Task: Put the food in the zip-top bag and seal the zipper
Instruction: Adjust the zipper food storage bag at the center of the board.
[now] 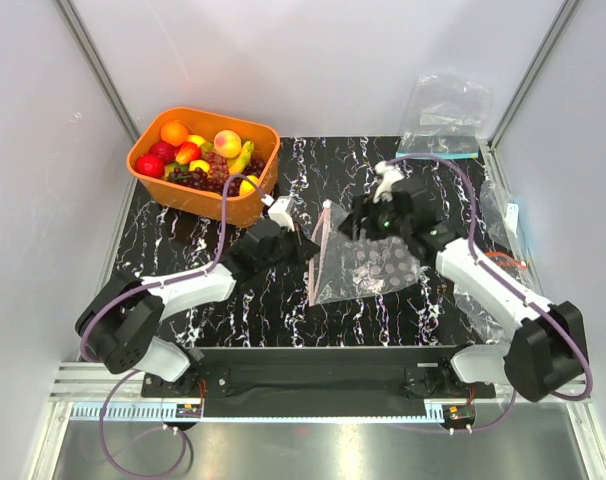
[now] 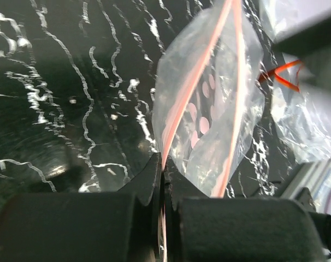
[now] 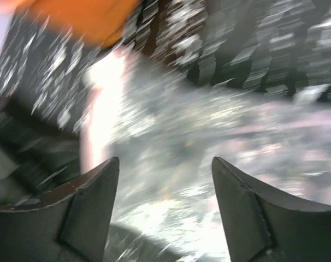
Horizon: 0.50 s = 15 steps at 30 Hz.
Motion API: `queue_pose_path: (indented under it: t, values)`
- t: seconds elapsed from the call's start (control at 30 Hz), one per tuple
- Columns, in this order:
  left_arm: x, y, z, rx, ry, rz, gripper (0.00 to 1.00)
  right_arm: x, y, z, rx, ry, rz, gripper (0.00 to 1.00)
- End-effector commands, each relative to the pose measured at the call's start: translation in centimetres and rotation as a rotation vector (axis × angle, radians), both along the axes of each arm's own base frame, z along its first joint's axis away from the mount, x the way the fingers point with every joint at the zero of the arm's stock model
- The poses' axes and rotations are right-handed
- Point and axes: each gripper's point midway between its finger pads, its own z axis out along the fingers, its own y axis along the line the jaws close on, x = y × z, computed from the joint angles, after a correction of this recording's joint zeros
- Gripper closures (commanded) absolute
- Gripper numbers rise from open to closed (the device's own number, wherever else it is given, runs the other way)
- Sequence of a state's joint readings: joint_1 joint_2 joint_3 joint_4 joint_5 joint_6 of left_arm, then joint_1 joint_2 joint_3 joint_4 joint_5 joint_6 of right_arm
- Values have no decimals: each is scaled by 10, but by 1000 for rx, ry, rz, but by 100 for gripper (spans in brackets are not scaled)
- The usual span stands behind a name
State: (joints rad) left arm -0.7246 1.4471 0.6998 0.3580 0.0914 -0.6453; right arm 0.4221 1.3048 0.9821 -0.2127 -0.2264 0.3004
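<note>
1. Table (image 1: 403,320): a black surface veined with white. My two arms reach over it from the near edge.
2. Orange basket (image 1: 205,206): it stands at the far left corner of the table, well apart from the bag.
3. Zip-top bag (image 1: 368,265): clear, crinkly and printed with pale dots, it lies mid-table between my two grippers. Its mouth edge faces left and is raised off the surface. My left wrist view shows the two lips of the mouth parted, with no fruit visible inside.
4. Second clear bag (image 1: 445,115): it has a teal strip and rests against the back wall at the far right.
5. Left gripper (image 2: 161,174): my fingers are pressed together on the middle of the bag's pink strip.
6. Right gripper (image 3: 165,164): my fingers stand apart above the bag's left half. This view is smeared, so I cannot tell whether they touch the plastic.
7. Food (image 1: 227,143): an orange, a peach and red fruits are all in the basket, beside a banana bunch (image 1: 243,158) and dark grapes (image 1: 215,172).
8. Zipper (image 1: 318,250): a narrow pink strip along the bag's left edge, unsealed.
</note>
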Motion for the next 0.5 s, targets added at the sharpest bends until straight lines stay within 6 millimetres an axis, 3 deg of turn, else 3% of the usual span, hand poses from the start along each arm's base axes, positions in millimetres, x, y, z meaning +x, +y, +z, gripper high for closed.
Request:
queue_pose_path:
  t: [0.0, 0.1, 0.2, 0.23, 0.3, 0.33, 0.4, 0.43, 0.47]
  values:
    - [3, -21, 29, -82, -45, -70, 100, -29, 20, 16, 22, -20, 50, 27]
    - [1, -22, 33, -94, -43, -76, 100, -42, 27, 23, 73, -15, 44, 30]
    - [0, -19, 35, -89, -52, -72, 100, -47, 18, 24, 62, 10, -43, 27]
    - [0, -18, 36, -85, -59, -71, 100, -44, 7, 21, 36, 15, -111, 27]
    - [-1, -13, 37, -81, -75, -58, 100, -40, -13, 29, 56, 20, -267, 48]
    - [-1, -12, 39, -80, -84, -55, 100, -36, -32, 26, 23, 13, -378, 55]
    - [-1, -7, 41, -82, -97, -42, 100, -40, -45, 32, 44, 9, -446, 51]
    - [-2, -6, 40, -77, -98, -40, 100, -46, -33, 34, 68, 5, -362, 45]
    - [-2, -4, 40, -75, -104, -34, 100, -52, -26, 43, 82, -35, -285, 31]
